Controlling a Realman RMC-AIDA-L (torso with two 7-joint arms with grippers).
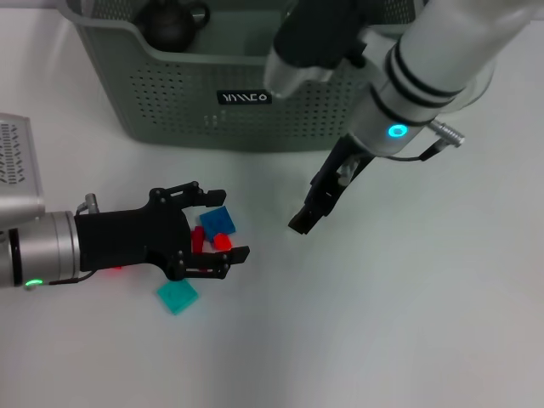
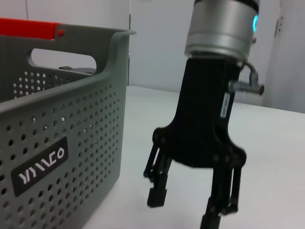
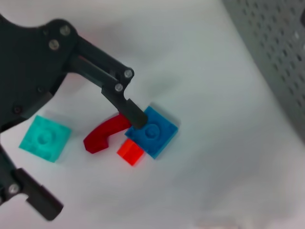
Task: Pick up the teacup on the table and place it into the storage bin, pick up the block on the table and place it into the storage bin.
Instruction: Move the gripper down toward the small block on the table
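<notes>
- The teal block [image 1: 177, 297] lies flat on the white bench [image 1: 382, 323], nearest the robot, just outside the lower finger of the left pincer.
- The left pincer [image 1: 219, 224] reaches in from the left, low over the bench, with its fingers spread wide and holding nothing.
- Between those fingers sit three blocks in a tight cluster: the blue block [image 1: 218, 222], a curved dark red block [image 3: 105, 133] and a small bright red block [image 3: 130, 152].
- In the right wrist view one fingertip [image 3: 135, 117] of the left pincer overlaps the near edge of the blue block; the other finger stands well off, beyond the teal block.
- The right pincer [image 1: 320, 207] hangs above the bench to the right of the cluster, apart from every block, pointing down; the left wrist view shows its fingers spread and empty.
- Farthest back stands the storage bin [image 1: 170, 93], grey-green with perforated walls and a black label, resting on the bench.
- A dark rounded object [image 1: 170, 21] lies inside the bin at its left end; whether it is the teacup I cannot tell.
</notes>
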